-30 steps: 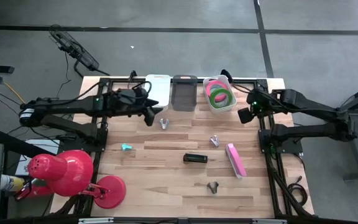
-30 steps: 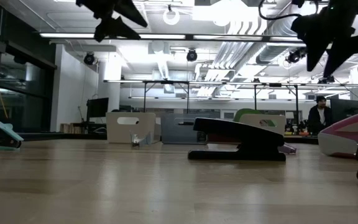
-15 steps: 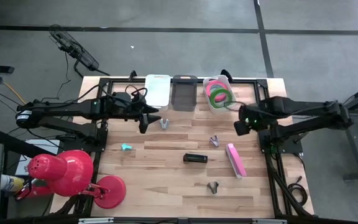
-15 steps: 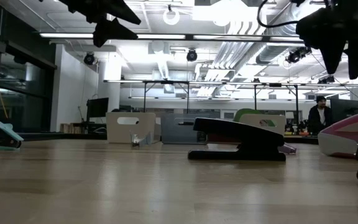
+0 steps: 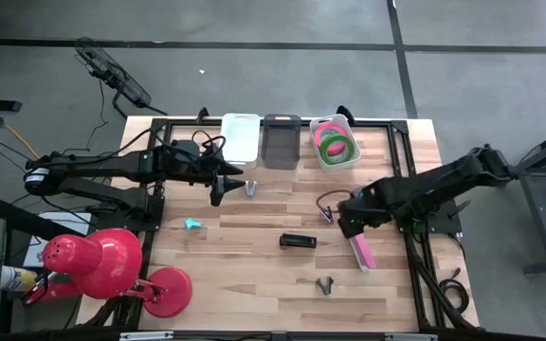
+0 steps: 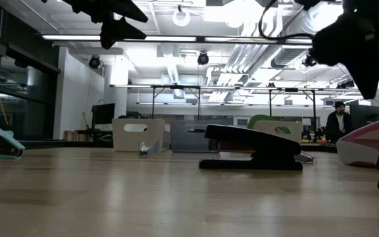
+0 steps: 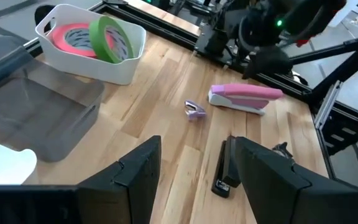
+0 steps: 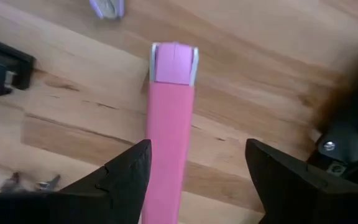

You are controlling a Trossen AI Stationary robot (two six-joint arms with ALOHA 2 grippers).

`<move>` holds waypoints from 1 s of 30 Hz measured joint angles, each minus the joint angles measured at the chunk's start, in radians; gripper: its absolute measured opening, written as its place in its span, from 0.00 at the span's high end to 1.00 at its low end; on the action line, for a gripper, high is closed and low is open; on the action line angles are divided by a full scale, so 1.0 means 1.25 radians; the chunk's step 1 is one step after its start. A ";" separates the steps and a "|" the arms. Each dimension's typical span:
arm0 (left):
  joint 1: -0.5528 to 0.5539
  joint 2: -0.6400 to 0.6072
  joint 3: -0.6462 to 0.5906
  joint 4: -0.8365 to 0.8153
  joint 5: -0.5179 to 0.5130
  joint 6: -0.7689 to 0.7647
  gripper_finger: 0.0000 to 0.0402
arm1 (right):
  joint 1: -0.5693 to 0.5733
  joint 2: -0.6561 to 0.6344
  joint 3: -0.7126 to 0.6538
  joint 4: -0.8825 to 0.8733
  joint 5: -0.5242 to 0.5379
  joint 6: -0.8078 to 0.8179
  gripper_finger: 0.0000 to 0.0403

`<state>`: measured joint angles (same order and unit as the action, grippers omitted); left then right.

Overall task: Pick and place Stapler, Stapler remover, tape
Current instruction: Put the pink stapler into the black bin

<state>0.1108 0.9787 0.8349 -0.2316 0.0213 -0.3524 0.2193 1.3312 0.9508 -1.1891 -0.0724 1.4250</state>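
My right gripper [image 5: 347, 220] hangs open above the far end of the pink stapler [image 5: 359, 243]; in its wrist view the stapler [image 8: 169, 118] lies lengthwise below the spread fingers, nearer one of them. It stays high over the table in the low view [image 6: 360, 46]. My left gripper [image 5: 227, 182] is open and raised [image 6: 118, 18], beside a silver staple remover [image 5: 251, 187]. The black stapler [image 5: 298, 241] lies flat mid-table. A purple staple remover [image 5: 327, 215] sits beside the right gripper. The green and pink tape rolls [image 5: 334, 140] lie in a white bin [image 7: 126, 65].
A white bin [image 5: 241, 137] and a grey bin [image 5: 281, 142] stand along the far edge beside the tape bin. A teal staple remover [image 5: 192, 224] and a dark one [image 5: 325, 284] lie on the wood. A red desk lamp [image 5: 102, 265] takes the near left corner.
My right arm has swung from beside the tape bin toward the table's near edge and leftward, ending over the pink stapler's far end. Nothing on the table has moved.
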 joint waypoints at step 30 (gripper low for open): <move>0.000 0.000 0.001 -0.001 0.032 0.012 0.50 | 0.002 0.131 -0.208 0.370 -0.037 -0.008 0.18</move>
<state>0.1108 0.9787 0.8356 -0.2329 0.0616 -0.3377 0.2222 1.4955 0.6905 -0.7265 -0.1188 1.4151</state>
